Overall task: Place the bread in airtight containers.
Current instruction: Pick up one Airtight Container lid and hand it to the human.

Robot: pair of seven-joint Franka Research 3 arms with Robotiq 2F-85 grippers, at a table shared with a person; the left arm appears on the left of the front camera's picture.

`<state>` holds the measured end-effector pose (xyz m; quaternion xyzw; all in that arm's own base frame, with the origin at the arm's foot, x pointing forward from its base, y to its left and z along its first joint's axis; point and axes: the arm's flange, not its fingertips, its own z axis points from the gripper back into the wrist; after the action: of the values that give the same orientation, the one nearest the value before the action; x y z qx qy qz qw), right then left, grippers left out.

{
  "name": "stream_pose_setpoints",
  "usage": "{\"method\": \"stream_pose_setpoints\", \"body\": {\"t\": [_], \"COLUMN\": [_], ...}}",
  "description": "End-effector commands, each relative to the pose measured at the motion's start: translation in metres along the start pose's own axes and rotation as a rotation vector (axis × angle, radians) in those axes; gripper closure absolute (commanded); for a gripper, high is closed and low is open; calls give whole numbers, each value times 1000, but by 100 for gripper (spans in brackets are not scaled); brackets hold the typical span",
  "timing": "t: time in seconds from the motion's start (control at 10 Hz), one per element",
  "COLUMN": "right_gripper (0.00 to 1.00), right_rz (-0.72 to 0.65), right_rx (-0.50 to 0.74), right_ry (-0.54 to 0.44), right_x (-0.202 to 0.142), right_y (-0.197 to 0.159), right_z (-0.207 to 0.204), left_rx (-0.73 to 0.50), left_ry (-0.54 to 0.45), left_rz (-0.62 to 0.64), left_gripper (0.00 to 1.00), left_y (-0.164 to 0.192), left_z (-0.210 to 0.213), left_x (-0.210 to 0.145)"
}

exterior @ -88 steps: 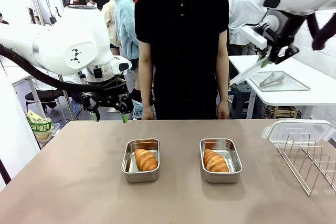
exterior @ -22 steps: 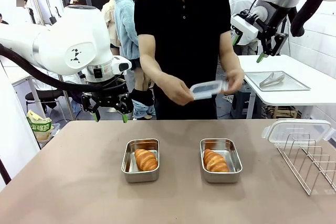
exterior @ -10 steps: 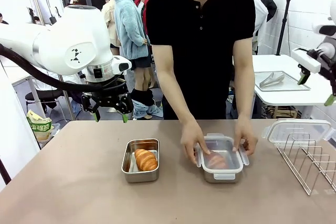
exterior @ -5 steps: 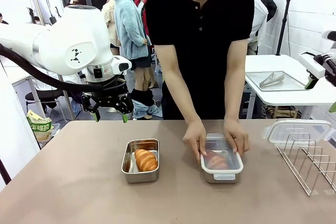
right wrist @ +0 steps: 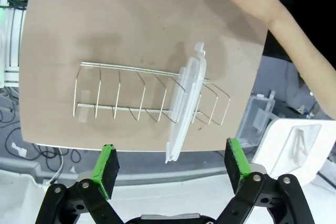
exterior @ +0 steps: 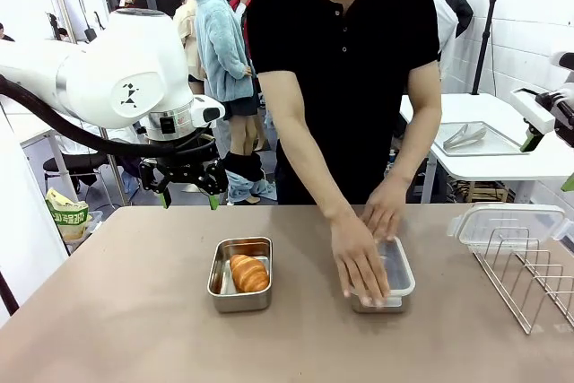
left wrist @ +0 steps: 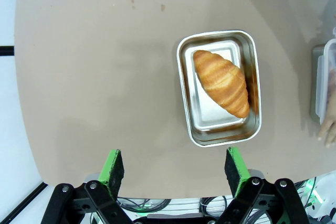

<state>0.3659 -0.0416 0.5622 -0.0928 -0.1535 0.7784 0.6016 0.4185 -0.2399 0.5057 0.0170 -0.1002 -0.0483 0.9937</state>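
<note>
Hanging wide open, the right gripper (right wrist: 170,168) looks down on the clear plastic lid (right wrist: 186,108) standing mid-frame in the wire rack (right wrist: 121,95), well apart from the uncovered steel tin (exterior: 239,302) holding a golden croissant (exterior: 249,273).

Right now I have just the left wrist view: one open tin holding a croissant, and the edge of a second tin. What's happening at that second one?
Observer: The person's hands are pressing flat on the lid of the second tin.
Operator: Is there a lid anywhere for the open one?
Observer: Yes, a spare lid sits in the wire rack on the robot's right.
Operator: Is an arm placed to fetch it?
Observer: The right end effector is open, looking down on that rack.
</note>
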Motion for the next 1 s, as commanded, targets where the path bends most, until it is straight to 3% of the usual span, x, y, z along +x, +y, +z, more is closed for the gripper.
{"method": "stream_pose_setpoints", "body": {"t": [0.0, 0.9], "right_gripper": [0, 0], "right_rz": [1, 1], "right_rx": [6, 6], "right_ry": [-4, -4], "right_x": [1, 1], "right_y": [1, 1], "right_z": [-1, -1], "left_rx": [5, 5], "left_ry": [1, 1], "left_rz": [-3, -3], "left_gripper": [0, 0], "left_y": [2, 2], "left_z": [2, 2], "left_x": [1, 1]}}
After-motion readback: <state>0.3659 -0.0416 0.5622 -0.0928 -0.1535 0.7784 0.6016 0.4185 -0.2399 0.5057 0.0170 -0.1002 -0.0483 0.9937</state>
